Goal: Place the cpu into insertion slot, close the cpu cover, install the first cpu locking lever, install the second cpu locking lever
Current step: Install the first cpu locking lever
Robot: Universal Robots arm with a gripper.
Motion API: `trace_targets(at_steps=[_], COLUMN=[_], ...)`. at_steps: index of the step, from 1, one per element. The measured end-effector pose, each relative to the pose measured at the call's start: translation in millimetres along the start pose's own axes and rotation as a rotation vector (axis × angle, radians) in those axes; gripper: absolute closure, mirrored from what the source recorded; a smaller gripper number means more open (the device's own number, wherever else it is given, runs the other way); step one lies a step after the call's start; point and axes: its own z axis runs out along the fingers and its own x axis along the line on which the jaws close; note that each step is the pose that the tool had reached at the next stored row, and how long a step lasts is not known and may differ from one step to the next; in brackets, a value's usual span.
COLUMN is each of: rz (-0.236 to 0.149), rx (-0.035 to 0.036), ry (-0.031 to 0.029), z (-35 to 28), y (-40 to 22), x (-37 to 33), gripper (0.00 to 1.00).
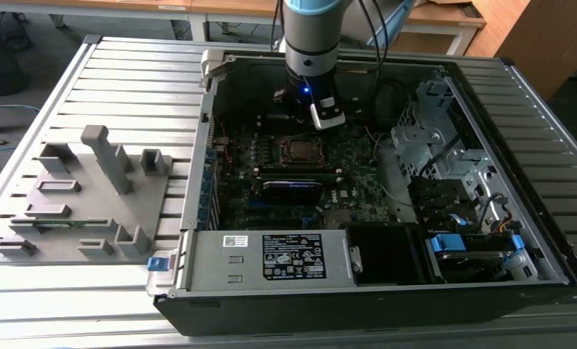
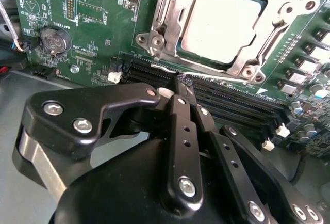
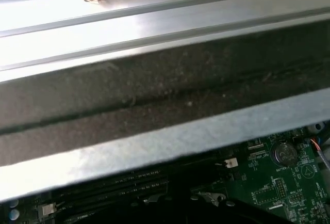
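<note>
evidently the pale grey square cpu (image 2: 227,22) lies in its silver-rimmed socket (image 1: 282,150) under the thin silver cover frame (image 2: 172,12), and the black gripper (image 2: 183,83), pressed closed and empty, could scrape the long black memory slots (image 2: 232,97) if it drops.

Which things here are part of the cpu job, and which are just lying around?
Job:
cpu
cover
gripper

Lying about:
grey tray
silver box
memory slots
coin battery
</note>
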Motion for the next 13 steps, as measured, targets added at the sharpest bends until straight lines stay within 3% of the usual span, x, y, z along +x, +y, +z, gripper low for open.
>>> trace_targets(at_steps=[7, 13], rz=[0.0, 0.0], rx=[0.0008, 0.0005], ry=[-0.0002, -0.0003], z=[-0.8, -8.3], y=[0.0, 1.6], x=[0.4, 0.0], gripper=[0.89, 0.89])
